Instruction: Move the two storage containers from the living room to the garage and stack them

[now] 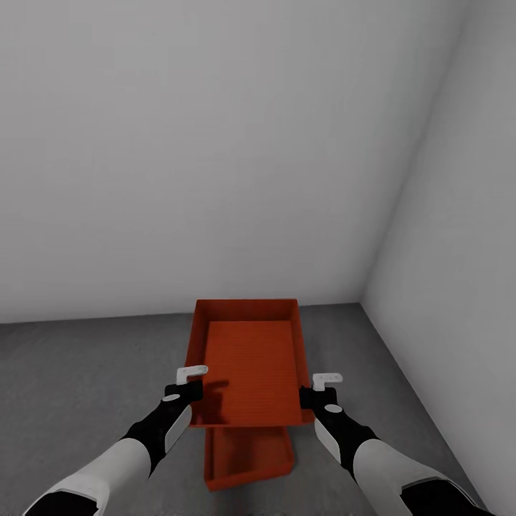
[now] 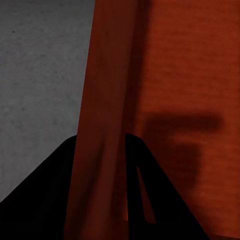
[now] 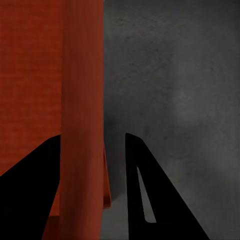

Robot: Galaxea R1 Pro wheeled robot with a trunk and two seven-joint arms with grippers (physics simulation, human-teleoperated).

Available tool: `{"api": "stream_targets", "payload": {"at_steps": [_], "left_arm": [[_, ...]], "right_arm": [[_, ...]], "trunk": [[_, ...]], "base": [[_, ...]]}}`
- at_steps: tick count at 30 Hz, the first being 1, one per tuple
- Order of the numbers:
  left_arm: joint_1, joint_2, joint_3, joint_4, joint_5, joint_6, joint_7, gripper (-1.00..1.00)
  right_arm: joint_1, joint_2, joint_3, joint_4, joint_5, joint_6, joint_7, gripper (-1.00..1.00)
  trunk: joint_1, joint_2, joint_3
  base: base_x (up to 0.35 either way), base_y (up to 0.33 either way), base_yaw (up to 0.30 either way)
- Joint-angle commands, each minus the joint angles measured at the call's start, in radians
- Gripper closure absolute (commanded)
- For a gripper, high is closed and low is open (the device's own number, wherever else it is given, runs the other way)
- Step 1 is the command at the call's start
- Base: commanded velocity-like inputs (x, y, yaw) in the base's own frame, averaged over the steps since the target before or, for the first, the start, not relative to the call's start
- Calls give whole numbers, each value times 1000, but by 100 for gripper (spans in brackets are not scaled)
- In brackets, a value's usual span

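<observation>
Left pincer (image 1: 188,381) and right pincer (image 1: 319,389) each straddle a wall of the upper container (image 1: 247,358); level it squarely over the lower container (image 1: 247,459) on the floor (image 1: 72,373) before lowering.

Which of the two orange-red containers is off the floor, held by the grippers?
The upper container, gripped on both side walls; the lower container rests on the grey floor.

White walls (image 1: 215,143) meet in a corner at right of frame, just behind the upper container (image 1: 247,358). Grey floor (image 1: 79,380) lies open at left; narrower strip at right.
</observation>
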Motion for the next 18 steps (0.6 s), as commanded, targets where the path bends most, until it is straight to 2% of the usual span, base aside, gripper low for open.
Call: {"api": "stream_targets", "payload": {"at_steps": [1,18], "left_arm": [[-1,11,7,-5,-13,-17,12,100],[-1,11,7,-5,-13,-17,12,100]], "right_arm": [[-1,-1,9,7,-18,-5,-5,100],[-1,-1,9,7,-18,-6,-4,100]], "trunk": [[1,-2,-3],[1,-2,-30]], "base": [[0,0,0],[0,0,0]]}}
